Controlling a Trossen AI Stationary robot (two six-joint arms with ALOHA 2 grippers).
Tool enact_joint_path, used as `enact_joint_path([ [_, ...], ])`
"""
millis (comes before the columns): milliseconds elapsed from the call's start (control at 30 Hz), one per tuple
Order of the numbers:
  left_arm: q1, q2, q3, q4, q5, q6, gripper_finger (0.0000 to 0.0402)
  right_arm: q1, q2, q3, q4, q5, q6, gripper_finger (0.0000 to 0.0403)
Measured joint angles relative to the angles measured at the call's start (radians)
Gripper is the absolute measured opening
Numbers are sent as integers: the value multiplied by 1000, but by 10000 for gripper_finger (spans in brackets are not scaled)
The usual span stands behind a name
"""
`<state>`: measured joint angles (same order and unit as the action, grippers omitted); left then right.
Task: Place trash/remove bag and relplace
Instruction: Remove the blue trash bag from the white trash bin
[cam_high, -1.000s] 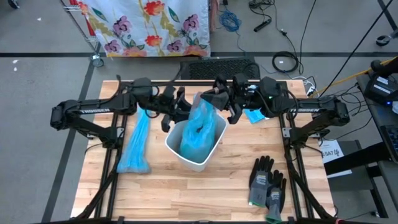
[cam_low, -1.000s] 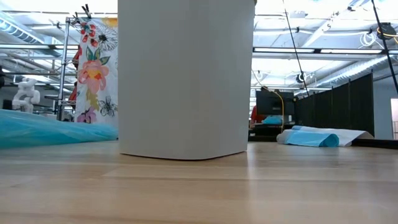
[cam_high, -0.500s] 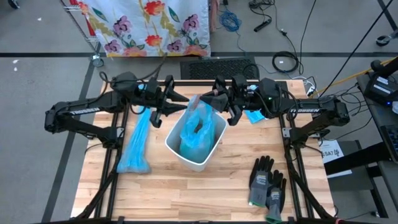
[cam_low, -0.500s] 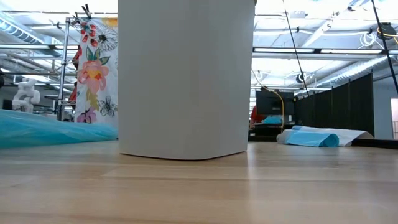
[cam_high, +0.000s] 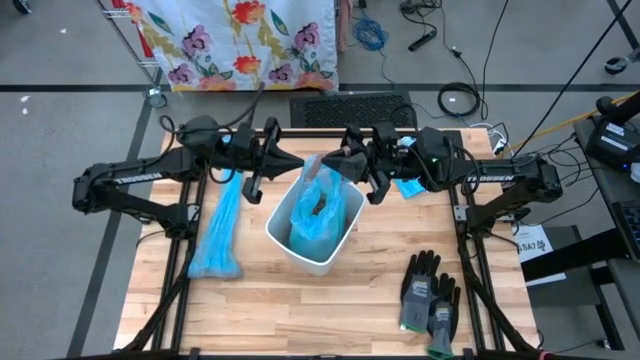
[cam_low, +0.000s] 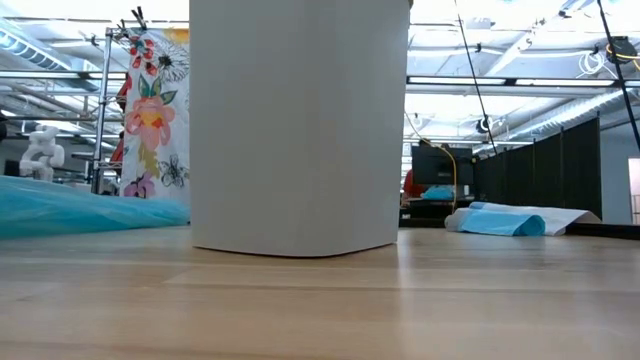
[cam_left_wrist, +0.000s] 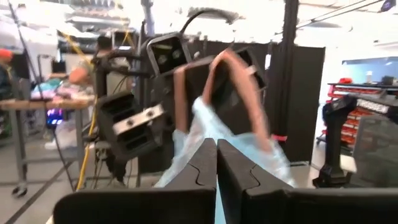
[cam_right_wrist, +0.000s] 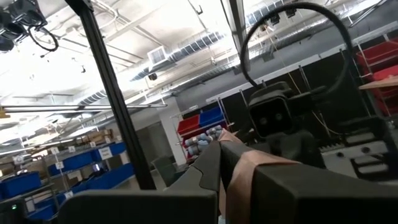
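Both pincers pressed together at the bag (cam_high: 318, 205) rim over the white bin (cam_high: 312, 250) — left gripper (cam_high: 292, 166) and right gripper (cam_high: 322, 166) apparently pinching film. Advised: lift evenly, avoid tearing.

Two dark jointed arms with white Trossen lettering

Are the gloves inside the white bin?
No, the gloves lie flat on the wooden table, apart from the white bin, which holds only a blue bag.
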<state>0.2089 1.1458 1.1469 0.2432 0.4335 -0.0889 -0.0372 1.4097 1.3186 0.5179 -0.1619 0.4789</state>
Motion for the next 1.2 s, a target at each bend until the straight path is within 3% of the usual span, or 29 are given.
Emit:
enact_joint_path([
  [400, 0, 0, 0, 115, 22, -2, 1, 0, 0, 0, -17, 2, -1, 0],
  [800, -64, 123, 2, 192, 64, -9, 0, -2, 0, 0, -34, 4, -19, 0],
  [1200, -75, 281, 180, 128, 122, -9, 0, 13, 0, 0, -49, 7, 7, 0],
])
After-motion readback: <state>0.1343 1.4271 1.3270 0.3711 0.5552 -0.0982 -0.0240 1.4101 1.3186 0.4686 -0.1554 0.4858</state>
